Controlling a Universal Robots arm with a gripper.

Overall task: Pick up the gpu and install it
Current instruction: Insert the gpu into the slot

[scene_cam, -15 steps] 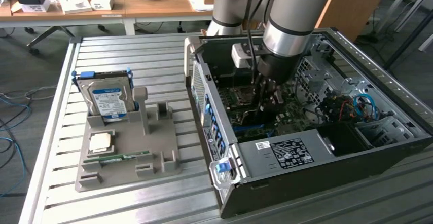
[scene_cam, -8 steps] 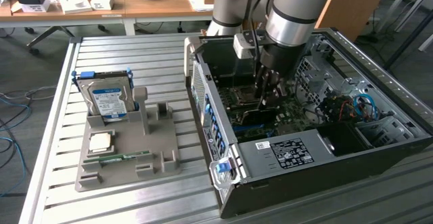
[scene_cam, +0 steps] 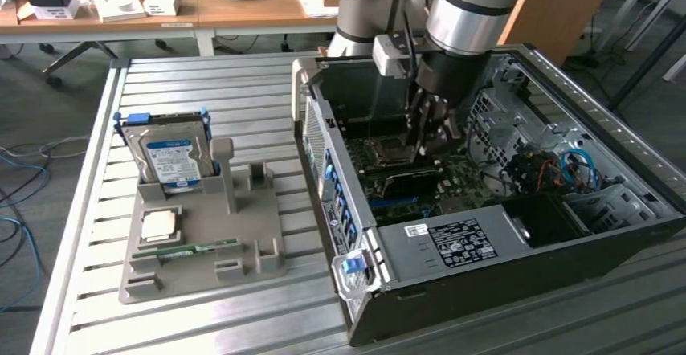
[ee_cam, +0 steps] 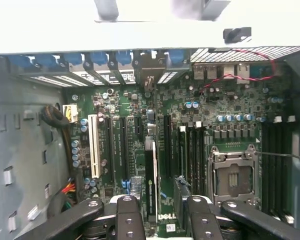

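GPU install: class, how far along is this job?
Done: the gpu is off the holder and stands edge-on along a motherboard slot. In hand: nothing clearly; the open gripper straddles it. Left: whether it is fully seated cannot be told.

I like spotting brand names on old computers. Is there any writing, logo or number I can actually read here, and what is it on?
"DELL": white letters on the green circuit board inside the computer case, just by the gripper.
Black sticker on the case's metal box: printed text too small to read.
Blue-and-white label on the hard drive standing in the grey holder: too blurred to read.
Small white tag beside the sticker: unreadable.
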